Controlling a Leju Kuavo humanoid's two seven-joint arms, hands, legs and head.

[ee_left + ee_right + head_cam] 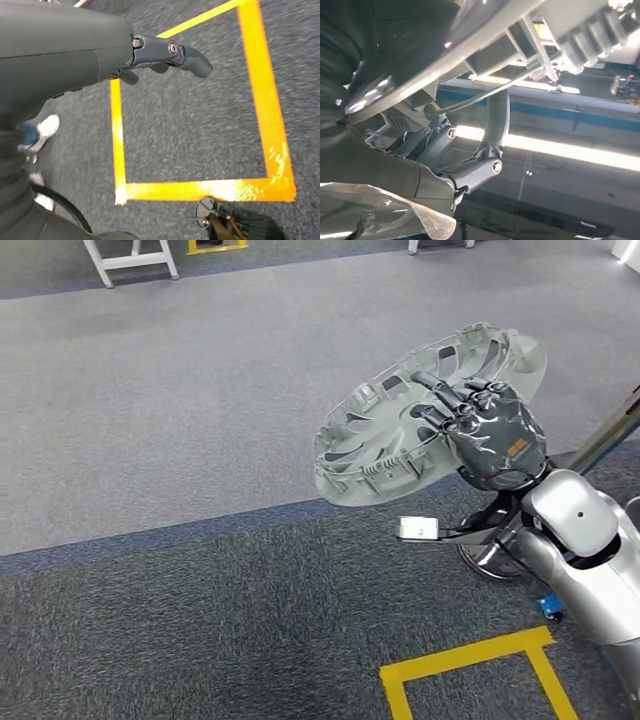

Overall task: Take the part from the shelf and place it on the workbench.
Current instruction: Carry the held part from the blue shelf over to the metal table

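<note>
Matt grey plastic part (392,430), glossy dark hand (494,435), rough grey carpet (189,440), shiny yellow tape (264,100)

- part (400,430) held up over the carpet (189,440), in right hand (494,430), hand at part's right edge
- tape square (472,665) on carpet, below and nearer than part
- left hand (166,55) above tape square
- table legs (132,260) far behind part, to its left

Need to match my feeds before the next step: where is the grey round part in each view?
Head view: the grey round part is right of centre, held over the carpet by the right hand.
Left wrist view: not in it.
Right wrist view: its ribbed underside runs across the top.
Shared landmark: the right hand.
</note>
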